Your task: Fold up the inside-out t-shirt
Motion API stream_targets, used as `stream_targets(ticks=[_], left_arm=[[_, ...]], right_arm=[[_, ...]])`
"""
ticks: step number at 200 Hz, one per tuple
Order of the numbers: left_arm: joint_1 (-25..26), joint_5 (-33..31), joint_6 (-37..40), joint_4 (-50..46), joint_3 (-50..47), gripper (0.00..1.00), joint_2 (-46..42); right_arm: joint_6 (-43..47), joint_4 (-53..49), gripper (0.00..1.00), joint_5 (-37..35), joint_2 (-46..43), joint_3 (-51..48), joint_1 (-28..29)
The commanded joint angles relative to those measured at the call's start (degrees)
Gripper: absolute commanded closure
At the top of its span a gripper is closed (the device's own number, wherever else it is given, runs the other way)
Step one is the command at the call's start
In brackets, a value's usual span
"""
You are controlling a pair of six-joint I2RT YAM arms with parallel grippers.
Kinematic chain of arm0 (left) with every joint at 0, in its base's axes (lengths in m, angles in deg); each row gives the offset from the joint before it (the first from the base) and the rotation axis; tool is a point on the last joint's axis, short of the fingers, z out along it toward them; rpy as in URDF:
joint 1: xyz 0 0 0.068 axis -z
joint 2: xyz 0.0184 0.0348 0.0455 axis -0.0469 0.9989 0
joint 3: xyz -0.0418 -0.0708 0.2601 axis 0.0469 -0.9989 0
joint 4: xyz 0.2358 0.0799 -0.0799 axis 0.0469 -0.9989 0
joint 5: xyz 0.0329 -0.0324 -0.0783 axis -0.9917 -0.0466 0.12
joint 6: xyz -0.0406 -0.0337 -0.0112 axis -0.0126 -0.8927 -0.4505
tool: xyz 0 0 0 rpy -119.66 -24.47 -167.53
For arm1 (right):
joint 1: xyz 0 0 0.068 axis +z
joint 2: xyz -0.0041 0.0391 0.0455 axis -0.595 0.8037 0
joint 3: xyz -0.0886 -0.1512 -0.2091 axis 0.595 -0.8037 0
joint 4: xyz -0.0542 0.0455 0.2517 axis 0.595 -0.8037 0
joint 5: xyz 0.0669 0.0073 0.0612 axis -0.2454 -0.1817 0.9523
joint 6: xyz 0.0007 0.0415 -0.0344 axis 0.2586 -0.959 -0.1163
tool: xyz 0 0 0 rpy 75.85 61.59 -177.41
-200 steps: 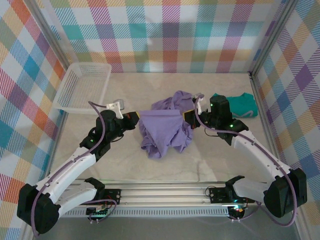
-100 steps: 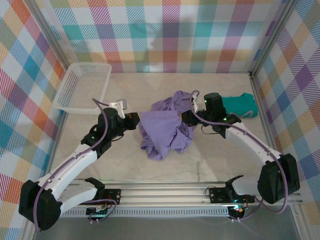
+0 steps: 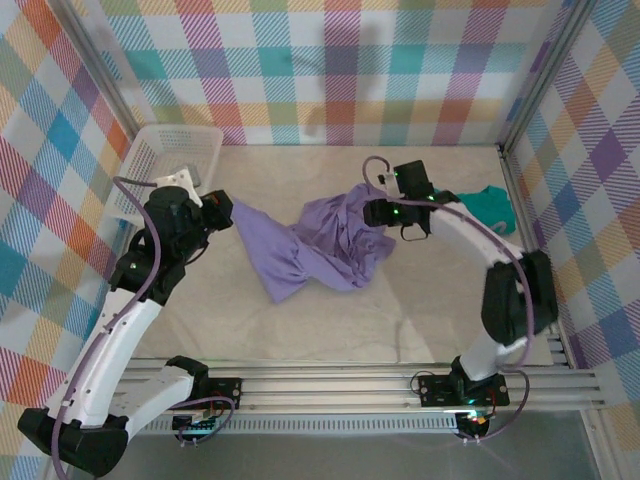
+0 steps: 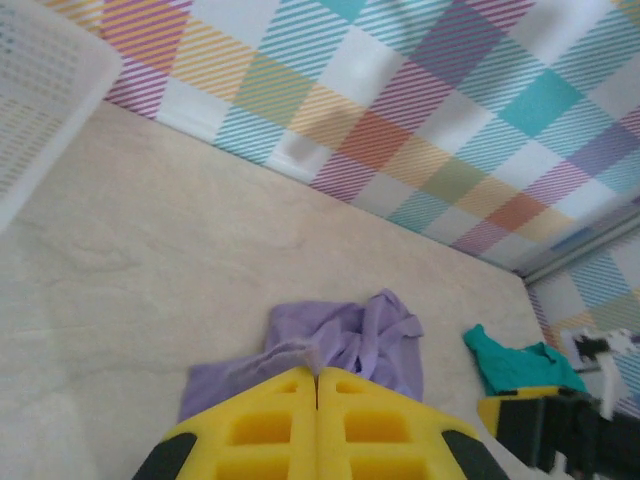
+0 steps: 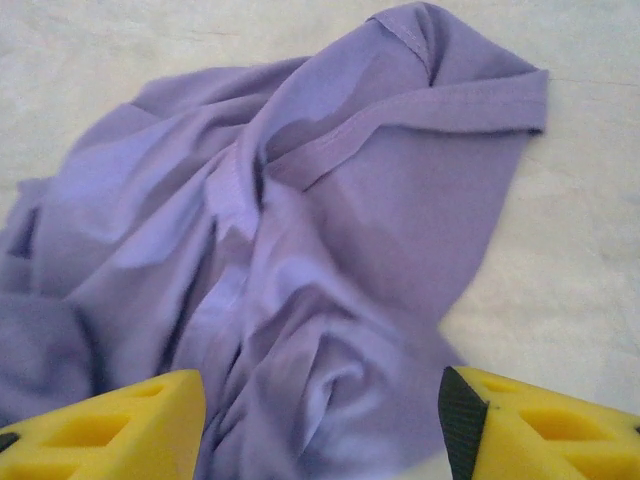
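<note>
Sprawling crumpled across the pale table (image 3: 420, 300), the lavender-purple cotton t-shirt (image 3: 320, 245) has one edge pinched in the closed left tool (image 3: 222, 212), just beside a white plastic mesh basket (image 3: 170, 170). The right tool (image 3: 372, 213) hovers wide over its far folds, with a teal-green garment (image 3: 485, 205) partly hidden behind that arm.

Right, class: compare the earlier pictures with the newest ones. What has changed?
The left gripper, shut on the t-shirt, swung left toward the basket, dragging the cloth out into a long strip. The right gripper opened and let the shirt go; it now hangs above the bunched end. The teal garment and the basket stayed put.
</note>
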Motion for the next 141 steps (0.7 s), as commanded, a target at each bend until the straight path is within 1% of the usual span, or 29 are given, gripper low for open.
stream_targets(ticks=[1, 34, 68, 107, 141], left_arm=[[-1.6, -2.6, 2.0, -5.7, 3.2, 1.0, 0.1], [-2.0, -2.2, 3.2, -6.3, 5.1, 1.0, 1.1], [-2.1, -1.1, 3.1, -5.6, 3.7, 1.0, 1.7], [-2.3, -1.6, 3.5, -6.5, 3.4, 1.0, 1.7], [-2.6, -1.5, 3.9, -6.5, 2.8, 1.0, 1.6]], right_arm=[[1.5, -2.5, 0.36, 4.4, 7.1, 4.9, 0.9], [1.4, -1.1, 0.37, 6.8, 12.6, 7.9, 4.2], [0.5, -2.4, 0.46, 5.1, 17.7, 10.7, 5.4], [2.3, -4.0, 0.46, -4.2, 15.1, 8.6, 9.2], [2.0, -5.9, 0.45, -5.3, 13.5, 7.3, 12.8]])
